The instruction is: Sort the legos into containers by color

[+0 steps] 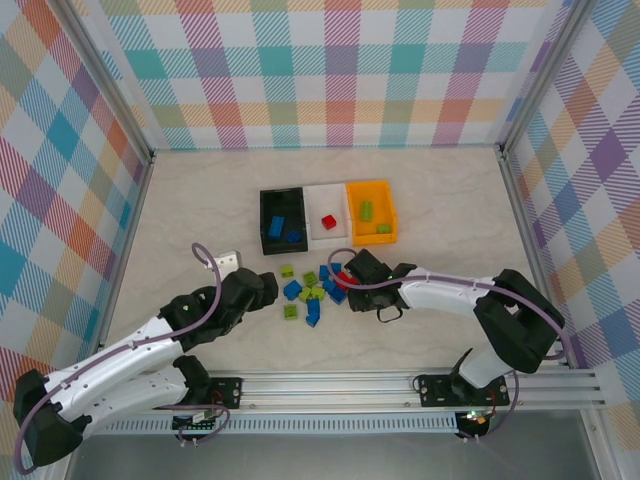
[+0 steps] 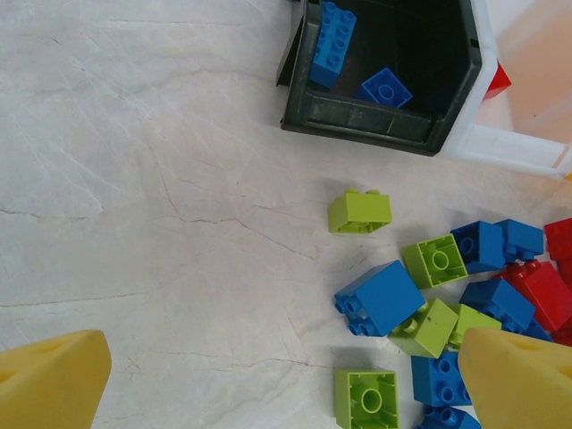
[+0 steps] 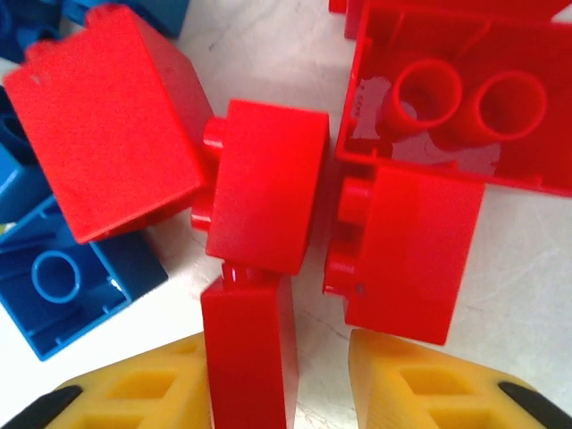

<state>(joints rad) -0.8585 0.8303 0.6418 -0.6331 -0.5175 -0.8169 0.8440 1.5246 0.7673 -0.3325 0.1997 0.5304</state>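
While the left hand point(image 1: 257, 290) hangs spread wide over the counter point(image 1: 190, 200) with nothing in it, the loose legos point(image 1: 313, 288) lie just ahead of it and toward its right finger, with lime, blue and red bricks jumbled together. Beyond them the containers stand in a row: the black bin point(image 2: 357, 125) holds blue bricks, the white bin point(image 1: 326, 240) one red brick, and the orange bin point(image 1: 388, 200) lime ones. Farther right, the right hand point(image 3: 281, 366) sits low at the pile's red edge, its fingers narrowed around an upright red brick point(image 3: 246, 349). One finger lies against the brick and a sliver of counter shows at the other, so whether the pinch is firm cannot be told. The step looks like taking this red piece to the white bin. To do it well, the hand should square on the brick's flat sides, since other red bricks crowd just ahead of its fingers and could snag. A straight lift would suit, then a low release over the white bin.
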